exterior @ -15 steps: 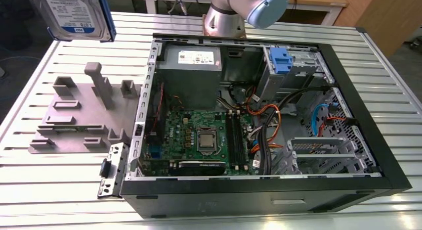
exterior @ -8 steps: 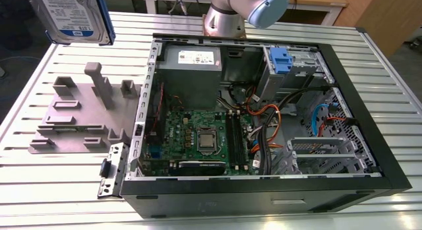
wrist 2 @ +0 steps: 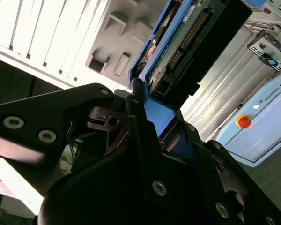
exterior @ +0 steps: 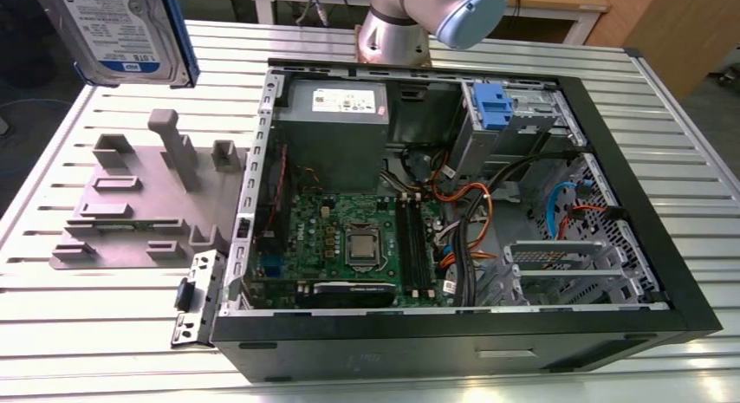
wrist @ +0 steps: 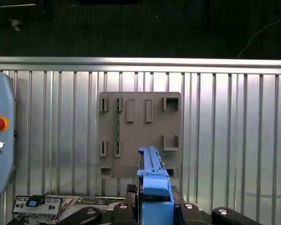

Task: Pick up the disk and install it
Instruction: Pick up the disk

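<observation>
The disk (exterior: 121,35), silver-grey with a white-and-blue label and a bright blue bracket, hangs high above the table at the exterior view's top left, over the grey fixture plate (exterior: 139,204). In both wrist views my gripper (wrist: 154,206) is shut on the disk's blue bracket (wrist: 154,185). In the second wrist view the gripper (wrist 2: 152,124) clamps the bracket's end, and the disk's green circuit board (wrist 2: 178,42) and connector edge face the camera. The open computer case (exterior: 463,338) lies to the exterior view's right of the disk, with its drive bay and blue tab (exterior: 491,104) at the far corner.
The arm's base (exterior: 405,22) stands behind the case. Upright posts rise from the fixture plate (wrist: 140,133) below the disk. A teach pendant (wrist: 0,140) with a red button lies on the slatted metal table (exterior: 116,316). Cables and a motherboard (exterior: 359,238) lie inside the case.
</observation>
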Available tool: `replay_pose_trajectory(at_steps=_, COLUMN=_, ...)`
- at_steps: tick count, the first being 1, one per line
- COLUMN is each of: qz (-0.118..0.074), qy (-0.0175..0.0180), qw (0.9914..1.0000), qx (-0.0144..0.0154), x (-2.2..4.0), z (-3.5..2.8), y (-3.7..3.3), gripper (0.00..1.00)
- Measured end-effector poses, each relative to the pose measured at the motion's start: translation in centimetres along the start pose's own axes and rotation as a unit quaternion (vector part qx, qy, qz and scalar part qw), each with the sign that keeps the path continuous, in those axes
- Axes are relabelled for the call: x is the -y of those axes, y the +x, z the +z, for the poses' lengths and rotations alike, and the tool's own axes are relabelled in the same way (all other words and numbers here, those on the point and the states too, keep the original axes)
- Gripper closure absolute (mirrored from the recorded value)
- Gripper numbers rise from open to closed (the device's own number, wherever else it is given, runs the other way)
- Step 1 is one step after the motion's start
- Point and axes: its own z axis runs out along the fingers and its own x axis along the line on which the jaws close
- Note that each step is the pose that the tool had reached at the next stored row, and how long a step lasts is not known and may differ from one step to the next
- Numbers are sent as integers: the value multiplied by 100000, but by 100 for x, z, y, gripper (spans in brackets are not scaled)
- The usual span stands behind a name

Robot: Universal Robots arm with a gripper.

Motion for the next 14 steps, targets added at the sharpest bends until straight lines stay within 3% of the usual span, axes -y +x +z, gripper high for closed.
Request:
replay_pose_trajectory(at_steps=4, qz=-2, qy=-12, qw=99999, qx=-485, x=1, z=0, y=23, gripper=64)
replay_pose_trajectory(at_steps=8, qz=-11, qy=-9, qw=99998, qx=-558, x=21, z=2, y=26, gripper=64)
replay_pose_trajectory(at_steps=14, qz=-9, qy=-2, qw=99998, qx=-556, x=106, z=6, y=27, gripper=64)
